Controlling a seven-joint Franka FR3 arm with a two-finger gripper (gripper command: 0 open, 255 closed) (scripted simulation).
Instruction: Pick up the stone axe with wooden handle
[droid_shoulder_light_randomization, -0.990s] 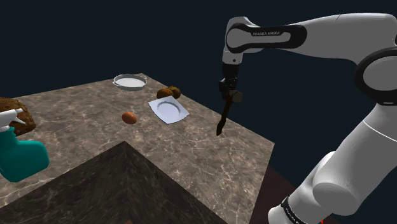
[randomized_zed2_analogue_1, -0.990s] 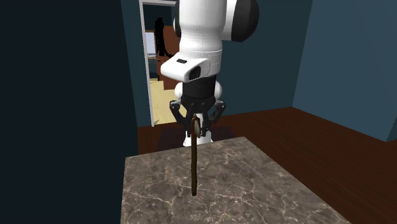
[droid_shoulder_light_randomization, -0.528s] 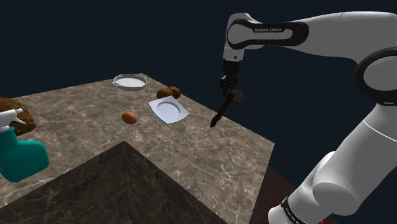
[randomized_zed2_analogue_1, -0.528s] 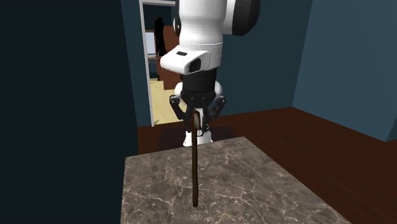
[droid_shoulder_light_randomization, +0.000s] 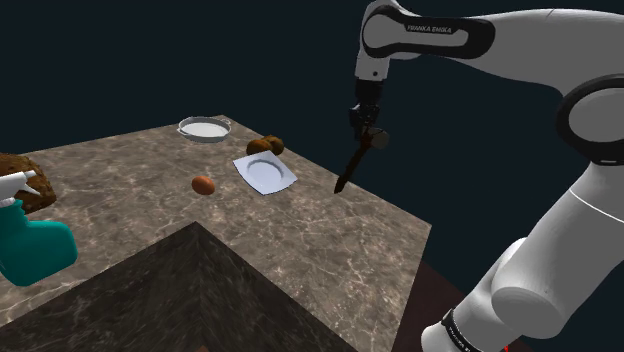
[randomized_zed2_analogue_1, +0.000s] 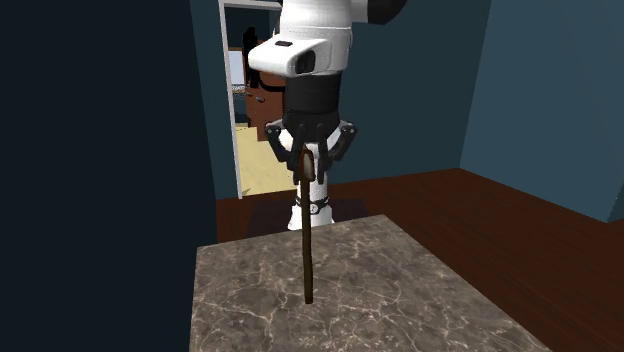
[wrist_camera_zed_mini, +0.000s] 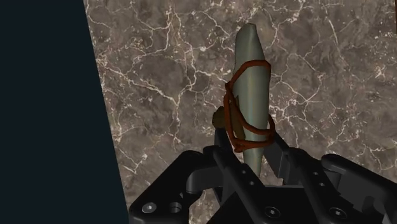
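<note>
Dangling frm gripper (wrist_camera_zed_mini: 253, 163): stone axe (wrist_camera_zed_mini: 250, 70)

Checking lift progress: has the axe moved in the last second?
Yes. In the shoulder view the axe, clasped by the gripper, has risen: its handle tip, earlier lower than the white plate, is now level with its near corner.

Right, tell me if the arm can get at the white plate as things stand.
Probably yes: nothing lies between it and the plate, but the tool is shut on the axe, so no grasping.
</note>
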